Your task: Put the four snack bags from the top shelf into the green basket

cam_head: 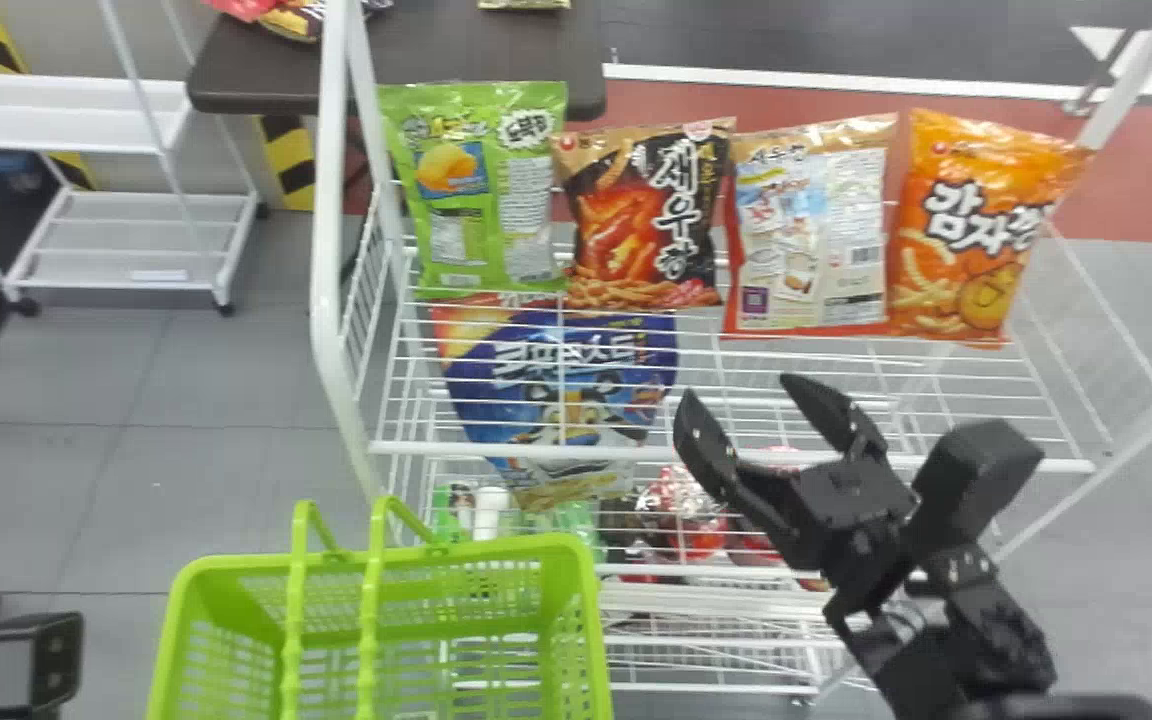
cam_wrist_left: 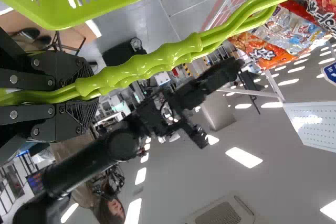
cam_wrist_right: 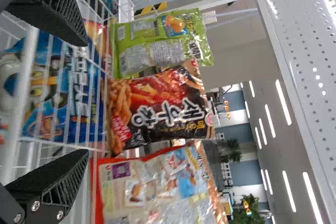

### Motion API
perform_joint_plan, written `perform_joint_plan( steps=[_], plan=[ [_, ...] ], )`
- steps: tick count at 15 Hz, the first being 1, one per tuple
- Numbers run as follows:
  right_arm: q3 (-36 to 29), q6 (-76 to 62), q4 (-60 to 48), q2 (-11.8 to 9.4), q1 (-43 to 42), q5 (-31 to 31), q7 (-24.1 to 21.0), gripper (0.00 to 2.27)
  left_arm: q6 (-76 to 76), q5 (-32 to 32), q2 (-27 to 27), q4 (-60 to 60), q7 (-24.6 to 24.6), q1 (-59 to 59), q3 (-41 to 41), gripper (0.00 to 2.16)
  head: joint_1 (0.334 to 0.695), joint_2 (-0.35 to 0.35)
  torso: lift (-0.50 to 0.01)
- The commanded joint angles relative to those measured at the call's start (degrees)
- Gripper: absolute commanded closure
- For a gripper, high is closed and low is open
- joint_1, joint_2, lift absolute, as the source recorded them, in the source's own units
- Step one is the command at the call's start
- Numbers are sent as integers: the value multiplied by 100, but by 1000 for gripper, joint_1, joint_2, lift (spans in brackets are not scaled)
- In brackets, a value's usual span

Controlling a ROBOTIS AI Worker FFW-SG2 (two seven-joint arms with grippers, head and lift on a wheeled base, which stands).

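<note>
Over the front part of the wire shelf, my right gripper [cam_head: 739,390] stands open and empty. Behind it, four snack bags stand in a row on the top shelf: green [cam_head: 481,190], black-red [cam_head: 641,215], white-backed [cam_head: 811,225] and orange [cam_head: 981,225]. In the right wrist view my right gripper [cam_wrist_right: 86,98] has the black-red bag [cam_wrist_right: 157,108] beyond its parted fingers, between the green bag [cam_wrist_right: 157,40] and the white-backed bag [cam_wrist_right: 157,182]. The green basket [cam_head: 496,545] is in front of the rack, lower left. My left gripper [cam_wrist_left: 86,92] is shut on its handles [cam_wrist_left: 168,56].
White rack posts [cam_head: 331,200] rise on both sides, and a front rail [cam_head: 636,453] crosses below the bags. A blue bag [cam_head: 566,380] lies under the top wires, above more packs [cam_head: 681,510]. A dark table [cam_head: 436,60] stands behind, a white cart [cam_head: 126,205] at left.
</note>
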Motion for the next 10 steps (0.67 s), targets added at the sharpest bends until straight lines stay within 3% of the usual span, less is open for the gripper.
perform_joint_plan(
  steps=[1, 5, 10],
  plan=[
    [415, 343, 389, 5, -775, 0, -155, 83, 0, 50, 42, -1, -57, 10, 0, 2145, 695, -6, 0],
    [977, 396, 1488, 5, -2075, -35, -428, 83, 0, 94, 103, -1, -57, 19, 9, 2145, 695, 91, 0],
    [1513, 273, 3043, 5, -3359, -360, -331, 83, 0, 146, 130, 16, -57, 28, 79, 2145, 695, 175, 0]
  ],
)
